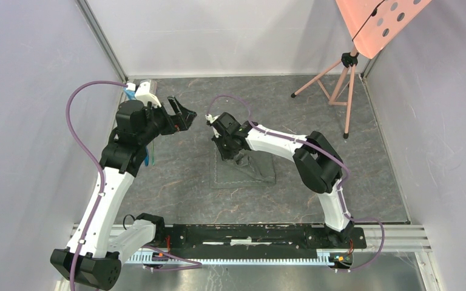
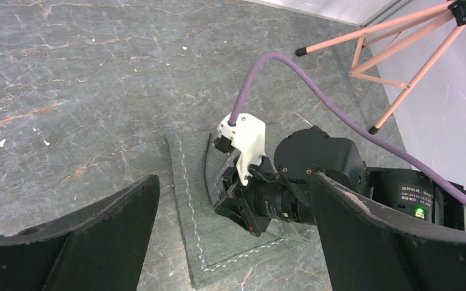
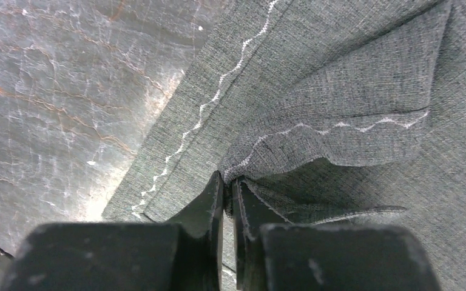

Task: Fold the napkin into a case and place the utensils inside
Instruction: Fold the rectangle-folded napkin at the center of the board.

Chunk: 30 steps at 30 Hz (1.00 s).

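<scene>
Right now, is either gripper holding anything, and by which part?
The right gripper pinches the dark grey stitched cloth napkin by its lifted edge; the left gripper is open, empty.

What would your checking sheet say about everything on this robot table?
Surface: grey marbled tabletop, flat.
Job's things: dark grey stitched cloth napkin, one edge lifted; thin blue sliver under left arm, too hidden to name.
Clutter: pale box-like thing in the back left corner, partly hidden by left gripper.
Grippers: right gripper shut on napkin's edge; left gripper open, raised, empty.
Cables: purple cables loop from both arms.
Surroundings: pink tripod, pink holed board, pale walls.
</scene>
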Each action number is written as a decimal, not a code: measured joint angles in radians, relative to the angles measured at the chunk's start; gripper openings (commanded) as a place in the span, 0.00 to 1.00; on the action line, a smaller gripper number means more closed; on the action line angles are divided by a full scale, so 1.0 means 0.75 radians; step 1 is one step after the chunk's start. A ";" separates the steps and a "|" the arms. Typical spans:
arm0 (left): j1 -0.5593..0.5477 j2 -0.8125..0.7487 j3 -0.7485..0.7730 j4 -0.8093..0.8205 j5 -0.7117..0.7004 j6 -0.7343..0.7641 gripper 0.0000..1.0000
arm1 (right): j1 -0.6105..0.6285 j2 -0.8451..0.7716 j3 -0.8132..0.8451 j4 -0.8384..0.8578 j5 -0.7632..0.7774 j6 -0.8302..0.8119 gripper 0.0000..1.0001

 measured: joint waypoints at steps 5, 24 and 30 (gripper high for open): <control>0.000 0.001 0.000 0.000 0.000 0.001 1.00 | -0.002 0.004 0.005 0.039 -0.088 0.018 0.62; 0.000 0.039 0.000 0.000 0.002 0.002 1.00 | -0.380 -0.368 -0.473 0.511 -0.436 0.036 0.88; 0.000 0.041 0.000 0.000 0.006 0.002 1.00 | -0.396 -0.311 -0.568 0.608 -0.543 0.012 0.89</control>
